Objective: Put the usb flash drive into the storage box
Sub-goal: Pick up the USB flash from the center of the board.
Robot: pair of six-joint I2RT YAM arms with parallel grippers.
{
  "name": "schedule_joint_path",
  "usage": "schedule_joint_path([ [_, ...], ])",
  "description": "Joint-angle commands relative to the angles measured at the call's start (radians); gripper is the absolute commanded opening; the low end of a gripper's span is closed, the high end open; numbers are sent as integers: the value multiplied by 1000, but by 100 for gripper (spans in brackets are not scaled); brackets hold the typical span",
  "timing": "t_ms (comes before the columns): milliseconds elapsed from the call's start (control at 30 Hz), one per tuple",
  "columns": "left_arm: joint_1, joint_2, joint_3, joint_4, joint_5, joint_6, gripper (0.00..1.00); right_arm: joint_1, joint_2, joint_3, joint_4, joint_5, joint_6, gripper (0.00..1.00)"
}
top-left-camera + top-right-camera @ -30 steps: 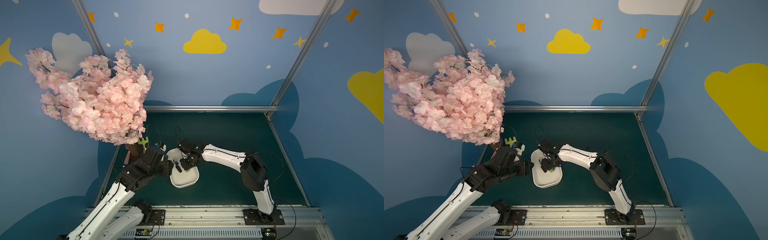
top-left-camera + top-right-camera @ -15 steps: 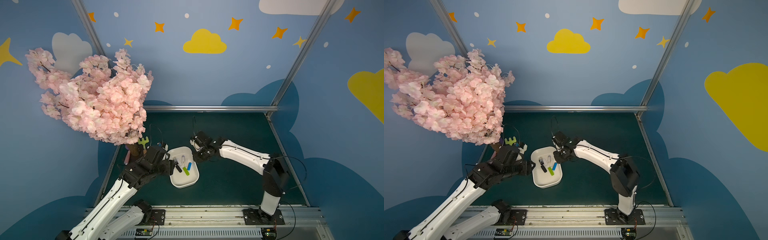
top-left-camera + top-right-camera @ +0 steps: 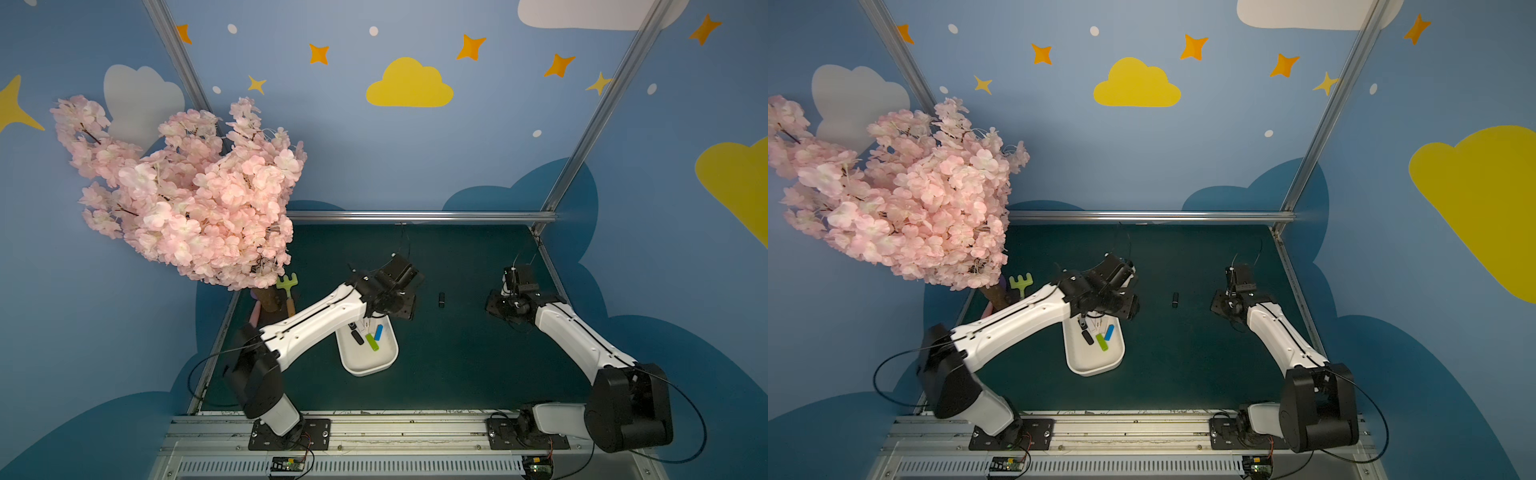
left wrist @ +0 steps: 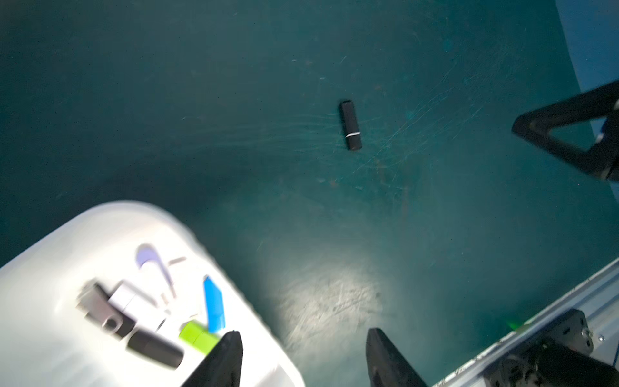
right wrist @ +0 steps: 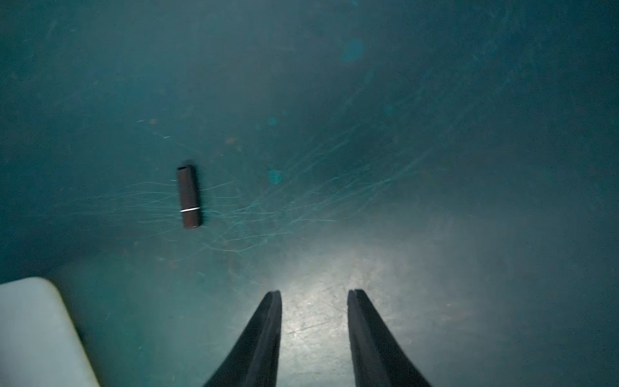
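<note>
One usb flash drive [image 3: 441,299] on open mat [image 3: 457,357] beyond storage box [image 3: 365,372] rim; left gripper [image 4: 303,335], right gripper [image 5: 315,293] apart.

Both arms [image 3: 569,332] had white shells [image 3: 316,320], bulky black joints [image 3: 253,382] and thin black cables [image 3: 189,379]; the right gripper [image 5: 315,292] had tapered black fingers [image 5: 264,335].

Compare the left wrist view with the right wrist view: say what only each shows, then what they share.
Only the left wrist view: the inside of the storage box, holding a blue drive, a green drive and darker ones, plus the left tool, open and empty, and the metal base rail. Only the right wrist view: the gap between the right tool's fingers, open and empty. Both: the black usb flash drive lying alone on the green mat, outside the box, and some of the box's white wall.
</note>
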Motion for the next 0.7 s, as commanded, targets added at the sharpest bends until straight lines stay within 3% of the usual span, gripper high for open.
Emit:
schedule_joint_path([
  [0, -17, 197, 165, -44, 3, -13, 61, -17, -46, -11, 79, -39, 28, 38],
  [200, -17, 547, 525, -120, 36, -36, 62, -18, -53, -31, 71, -13, 35, 38],
  [400, -17, 786, 864, -275, -29, -18, 58, -19, -4, -7, 58, -33, 26, 37],
  [500, -18, 852, 954, -306, -22, -7, 57, -18, 1, -3, 60, -48, 26, 37],
  [667, -16, 901, 974, -293, -47, 2, 52, -18, -7, -11, 69, -49, 26, 37],
])
